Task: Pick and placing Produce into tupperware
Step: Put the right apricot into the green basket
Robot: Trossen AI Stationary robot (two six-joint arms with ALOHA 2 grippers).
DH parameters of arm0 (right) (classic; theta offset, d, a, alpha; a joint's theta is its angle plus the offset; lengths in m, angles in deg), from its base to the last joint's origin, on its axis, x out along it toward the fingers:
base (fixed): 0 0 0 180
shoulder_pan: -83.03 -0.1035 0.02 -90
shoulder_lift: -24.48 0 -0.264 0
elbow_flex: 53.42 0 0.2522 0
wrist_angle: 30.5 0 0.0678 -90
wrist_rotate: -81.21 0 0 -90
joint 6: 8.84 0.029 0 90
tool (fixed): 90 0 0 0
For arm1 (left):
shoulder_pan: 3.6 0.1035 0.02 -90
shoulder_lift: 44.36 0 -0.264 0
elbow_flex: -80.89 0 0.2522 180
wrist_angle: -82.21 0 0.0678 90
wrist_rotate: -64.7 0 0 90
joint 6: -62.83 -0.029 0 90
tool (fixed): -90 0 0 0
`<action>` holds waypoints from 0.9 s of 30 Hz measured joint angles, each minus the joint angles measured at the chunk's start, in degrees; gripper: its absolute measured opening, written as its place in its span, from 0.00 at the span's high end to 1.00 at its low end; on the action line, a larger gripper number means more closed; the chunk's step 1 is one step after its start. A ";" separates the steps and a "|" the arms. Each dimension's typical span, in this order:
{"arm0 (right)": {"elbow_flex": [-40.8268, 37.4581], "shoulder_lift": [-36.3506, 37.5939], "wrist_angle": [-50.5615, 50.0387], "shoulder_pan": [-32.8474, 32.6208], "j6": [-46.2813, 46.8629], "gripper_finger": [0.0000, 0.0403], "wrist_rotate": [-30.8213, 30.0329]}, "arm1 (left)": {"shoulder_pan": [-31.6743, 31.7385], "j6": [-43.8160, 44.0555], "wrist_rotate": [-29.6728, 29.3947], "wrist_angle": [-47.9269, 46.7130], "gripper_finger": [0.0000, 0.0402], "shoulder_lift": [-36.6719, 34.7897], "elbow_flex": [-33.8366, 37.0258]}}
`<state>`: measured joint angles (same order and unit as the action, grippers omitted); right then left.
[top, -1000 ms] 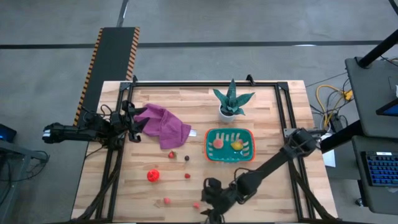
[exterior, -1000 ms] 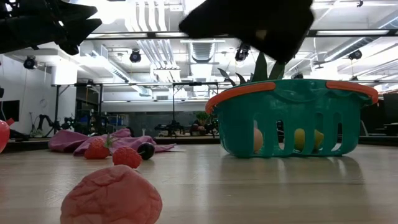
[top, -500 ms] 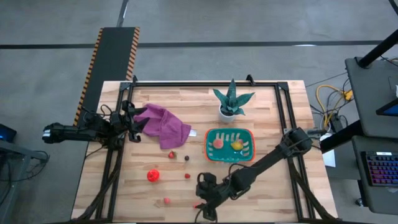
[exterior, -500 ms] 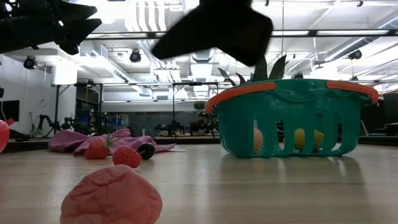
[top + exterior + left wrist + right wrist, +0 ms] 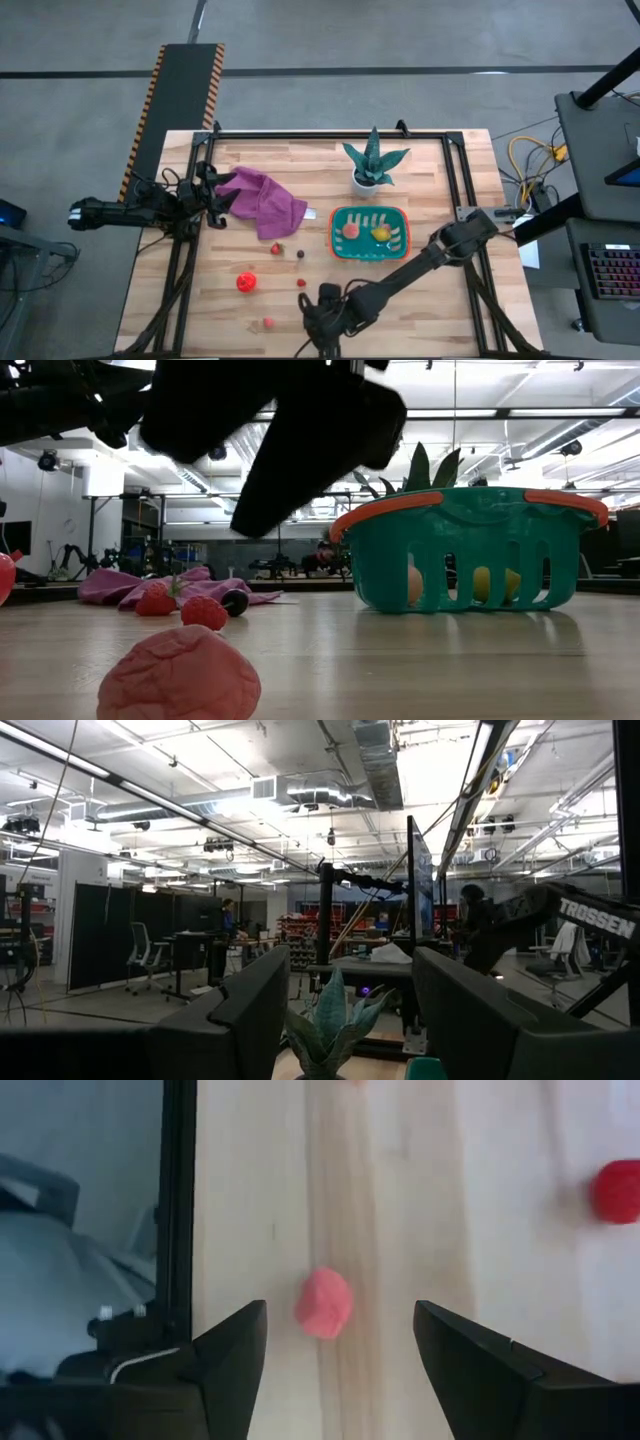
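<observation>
Right gripper (image 5: 340,1355) — jaws apart — hovers above pink produce (image 5: 324,1302).

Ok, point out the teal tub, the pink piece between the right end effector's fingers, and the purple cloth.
teal tub (image 5: 337,247), high view, bare near-left corner of its rim.
pink piece (image 5: 324,1302), right wrist view, middle of its top.
purple cloth (image 5: 265,201), high view, centre of the folds.

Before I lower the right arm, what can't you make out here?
- High view: the right gripper covers the pink piece beneath it.
- Low view: the tupperware wall hides most of its contents; only two pale pieces show through the slits.
- Left wrist view: tabletop cut off below the frame.
</observation>
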<state>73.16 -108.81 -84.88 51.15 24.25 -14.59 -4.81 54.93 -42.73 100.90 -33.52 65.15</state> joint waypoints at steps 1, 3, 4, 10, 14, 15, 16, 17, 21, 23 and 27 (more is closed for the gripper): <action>0.90 -0.79 -0.66 0.05 -0.14 0.40 0.53 | 0.00 0.00 0.00 -0.02 0.51 -0.02 0.00; 2.02 -1.83 -2.37 0.21 -0.18 0.41 1.70 | 0.00 0.00 0.00 -0.03 0.51 -0.02 0.00; 2.24 -2.11 -3.26 0.29 -0.23 0.41 1.99 | 0.00 0.00 0.00 0.00 0.51 -0.02 0.00; 1.55 -2.64 -3.72 1.30 -0.21 0.41 2.64 | 0.00 0.00 0.00 -0.02 0.51 0.00 0.00; 1.59 -2.65 -3.05 1.58 -0.18 0.41 2.80 | 0.00 0.00 0.00 0.00 0.51 0.06 0.00; 1.59 -2.73 -2.44 1.58 -0.18 0.41 2.80 | -0.02 0.00 0.00 0.02 0.51 0.14 0.00; 1.59 -2.80 -1.87 1.58 -0.20 0.41 2.80 | 0.00 0.00 0.00 0.04 0.51 0.25 0.00; 1.59 -2.84 -1.66 1.56 -0.23 0.42 2.95 | 0.00 0.02 0.00 -0.02 0.51 0.27 0.00; 1.59 -3.38 0.28 1.51 -0.28 0.42 3.27 | -0.01 0.04 0.00 -0.02 0.51 0.29 0.00; 1.57 -3.62 1.13 1.35 -0.26 0.42 3.37 | 0.00 0.07 0.00 -0.03 0.51 0.38 0.00; 1.27 -3.72 1.67 1.25 -0.17 0.42 3.29 | 0.00 0.10 0.00 -0.05 0.51 0.67 0.00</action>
<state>74.43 -112.53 -83.21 52.39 24.08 -11.30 -4.81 55.03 -42.73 100.86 -32.85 65.15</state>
